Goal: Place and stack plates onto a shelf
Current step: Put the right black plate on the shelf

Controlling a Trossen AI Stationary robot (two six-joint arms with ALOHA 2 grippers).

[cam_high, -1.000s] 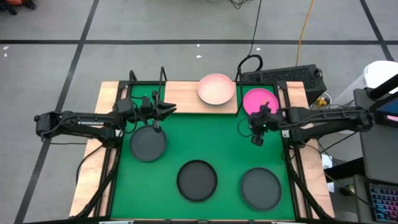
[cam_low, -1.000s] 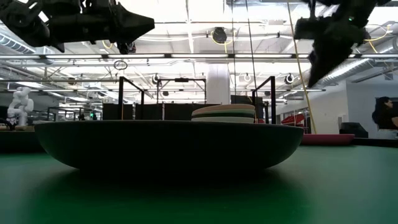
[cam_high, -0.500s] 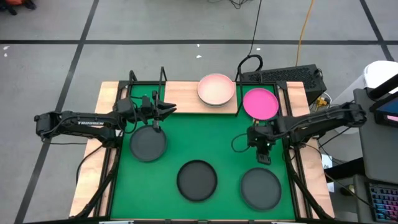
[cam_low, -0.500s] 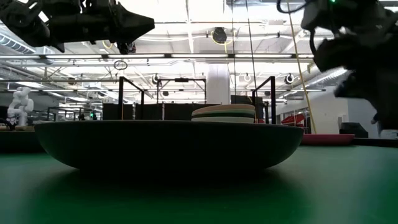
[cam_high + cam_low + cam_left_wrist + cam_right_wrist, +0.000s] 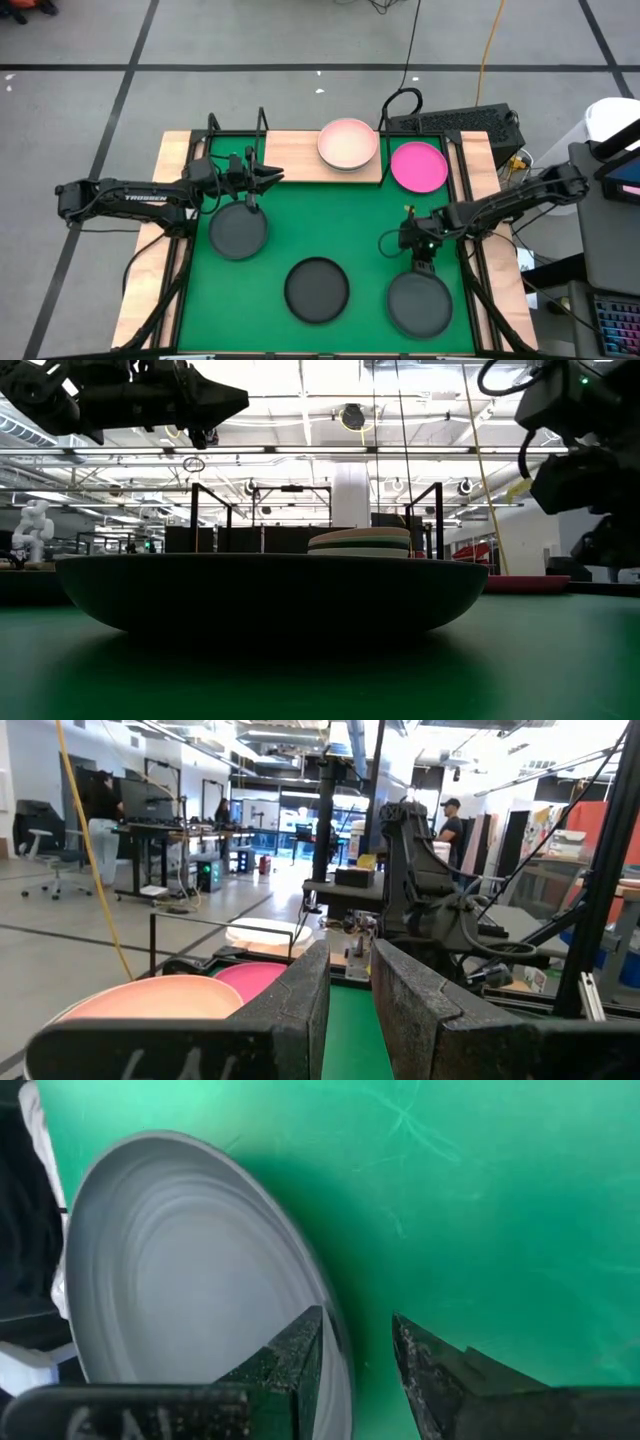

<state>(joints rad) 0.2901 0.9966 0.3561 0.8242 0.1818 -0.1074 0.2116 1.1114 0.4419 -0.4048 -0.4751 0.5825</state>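
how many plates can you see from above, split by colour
dark plates: 3, on the green mat, at and
magenta plate: 1, beside the shelf
light pink plate: 1, on top of the stack on the shelf
total: 5 seen from above; the low view shows more plates under the pink one, too hard to count

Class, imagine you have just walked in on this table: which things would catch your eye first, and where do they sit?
The magenta plate stands out at the green mat's far right corner, beside a stack topped by a light pink plate on the wooden shelf. Three dark plates lie on the mat, and the right gripper, jaws open, hangs at the rim of the nearest right one.
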